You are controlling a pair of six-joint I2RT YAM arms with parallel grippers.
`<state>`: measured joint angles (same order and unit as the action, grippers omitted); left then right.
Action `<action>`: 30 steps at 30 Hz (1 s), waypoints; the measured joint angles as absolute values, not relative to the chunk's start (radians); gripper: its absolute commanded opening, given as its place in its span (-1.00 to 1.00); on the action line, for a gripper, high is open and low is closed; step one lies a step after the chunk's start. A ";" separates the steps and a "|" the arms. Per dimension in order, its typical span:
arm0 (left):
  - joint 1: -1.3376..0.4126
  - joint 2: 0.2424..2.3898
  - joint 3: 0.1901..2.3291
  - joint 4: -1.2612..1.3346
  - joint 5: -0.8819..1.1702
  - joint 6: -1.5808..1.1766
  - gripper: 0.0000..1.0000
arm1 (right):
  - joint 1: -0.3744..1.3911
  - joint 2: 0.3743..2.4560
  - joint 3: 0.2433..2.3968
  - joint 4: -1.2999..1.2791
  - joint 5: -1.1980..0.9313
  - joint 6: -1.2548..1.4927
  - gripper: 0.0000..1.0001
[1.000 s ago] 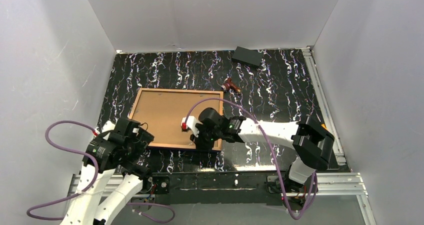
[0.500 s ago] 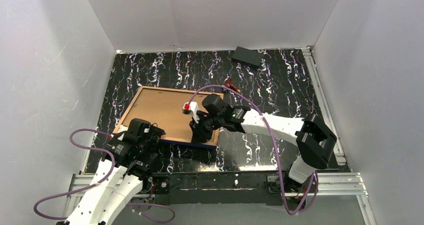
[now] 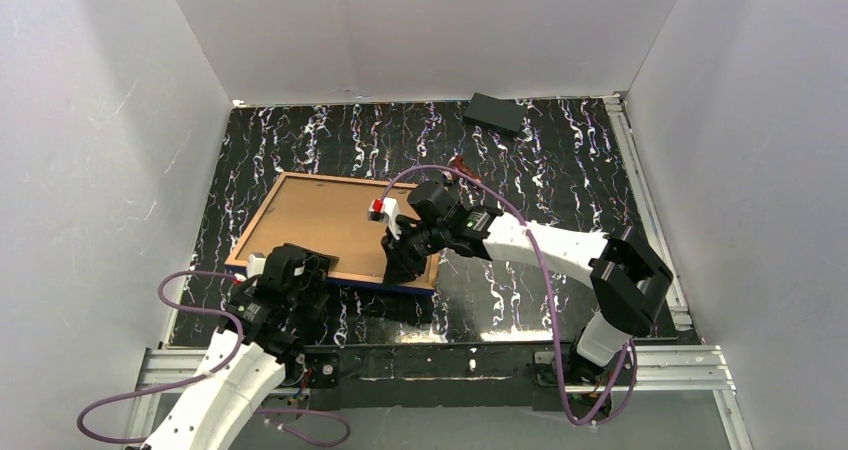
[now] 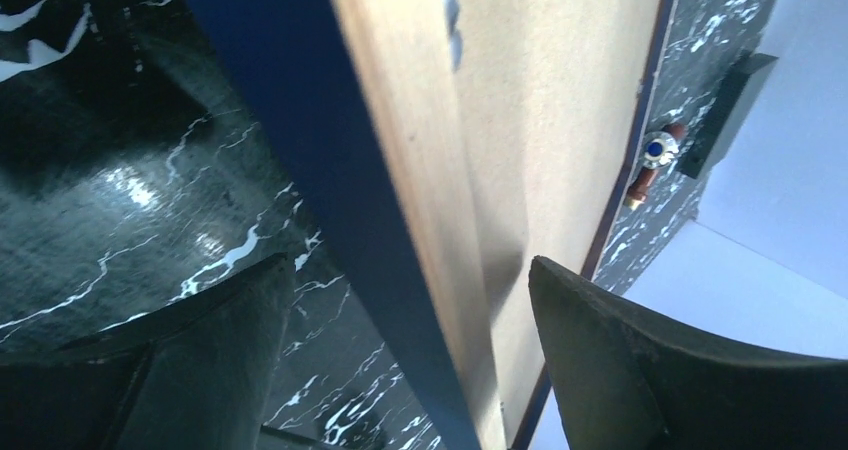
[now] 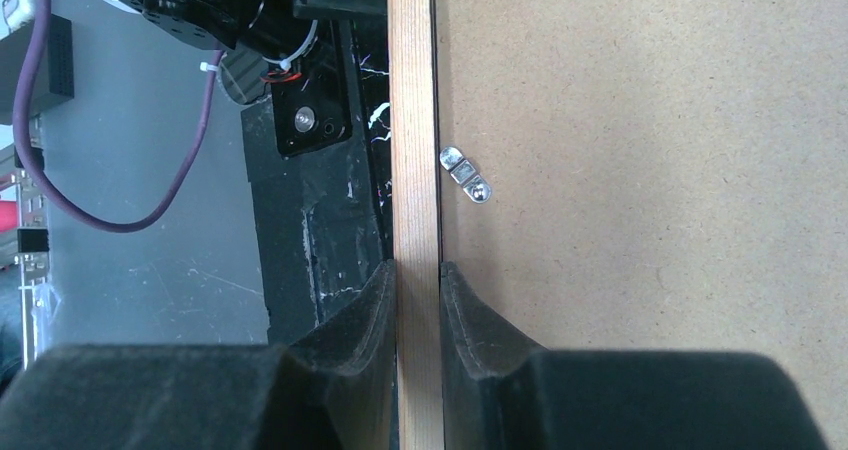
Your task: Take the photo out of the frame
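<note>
The frame (image 3: 352,283) lies face down, its navy near edge raised off the table. The photo's plain brown back (image 3: 325,225) fills it. My right gripper (image 3: 401,269) is shut on the near rail. In the right wrist view its fingers (image 5: 417,267) pinch the pale wood rail (image 5: 414,120), with the board back (image 5: 650,170) beside it. My left gripper (image 3: 304,269) stands open at the near-left part of the frame. In the left wrist view the gripper (image 4: 410,262) straddles the blue edge (image 4: 300,120) and the board (image 4: 560,70), with gaps on both sides.
A small black block (image 3: 495,113) lies at the back of the marble-patterned table (image 3: 560,170). A small brown object (image 3: 463,169) sits behind the right arm. A metal turn tab (image 5: 466,174) is on the board back. White walls close in on three sides.
The right gripper has raised and tilted the frame's near edge, swinging it left. The left arm has come in toward the near-left edge, and its jaws now straddle that edge.
</note>
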<state>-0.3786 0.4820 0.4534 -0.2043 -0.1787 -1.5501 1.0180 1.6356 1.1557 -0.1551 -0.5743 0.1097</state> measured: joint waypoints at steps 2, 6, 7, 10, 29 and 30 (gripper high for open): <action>-0.379 0.476 0.442 -0.174 -0.186 -1.564 0.53 | 1.013 1.637 1.156 -0.155 -0.580 0.110 -0.97; -0.379 0.474 0.427 -0.117 -0.207 -1.586 0.25 | 1.008 1.641 1.156 -0.158 -0.592 0.106 -0.97; -0.379 0.474 0.425 -0.105 -0.215 -1.592 0.18 | 1.008 1.644 1.156 -0.159 -0.593 0.104 -0.97; -0.379 0.477 0.419 -0.073 -0.250 -1.609 -0.15 | 1.008 1.658 1.157 -0.162 -0.599 0.101 -0.97; -0.369 0.558 0.735 -0.401 -0.300 -1.634 -1.00 | 1.079 1.003 0.717 0.072 -0.057 -0.137 0.65; -0.369 0.564 0.743 -0.408 -0.300 -1.634 -1.00 | 1.071 0.984 0.683 0.080 -0.025 -0.162 0.65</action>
